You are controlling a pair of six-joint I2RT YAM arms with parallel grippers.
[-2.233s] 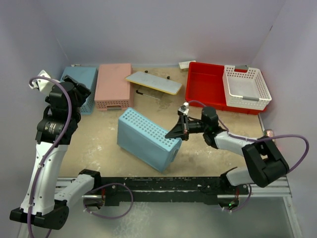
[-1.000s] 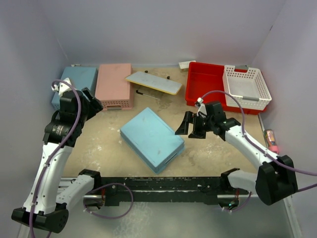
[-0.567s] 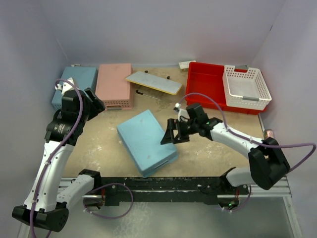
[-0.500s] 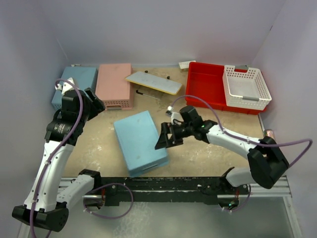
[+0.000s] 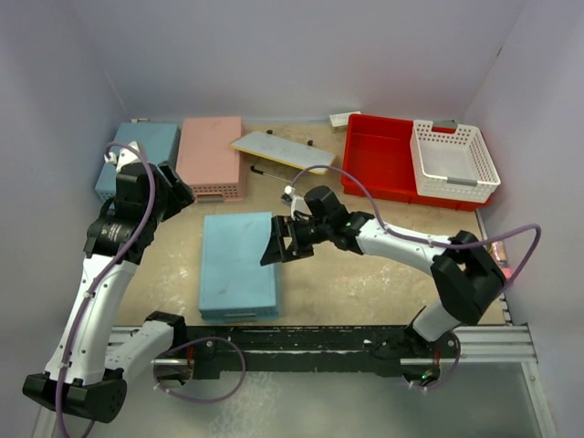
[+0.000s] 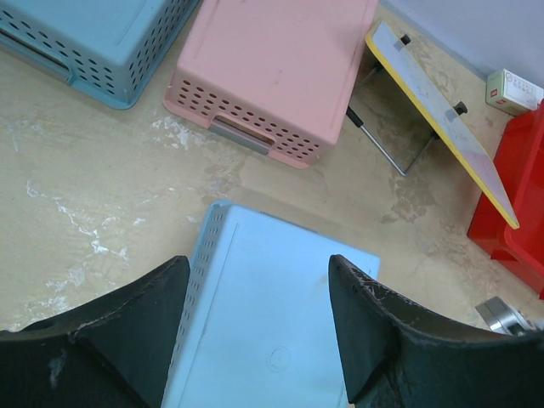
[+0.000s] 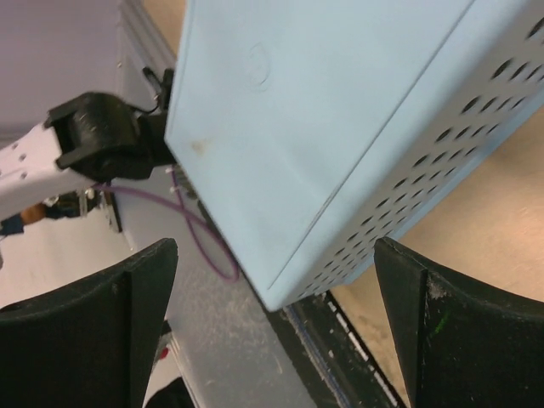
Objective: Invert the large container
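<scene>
I am holding my right gripper (image 5: pixel 277 246) low at the right edge of the overturned light-blue basket (image 5: pixel 235 266). Its fingers (image 7: pixel 93 323) are spreading wide and gripping nothing, with the basket's flat bottom and perforated wall showing beyond them. My left gripper (image 6: pixel 255 265) is hovering above the same basket's far end, fingers likewise gaping apart and empty. The large red container (image 5: pixel 379 162) is sitting upright at the back right of the table (image 5: pixel 365 283), well apart from both grippers. A white perforated basket (image 5: pixel 454 155) is resting in its right part.
</scene>
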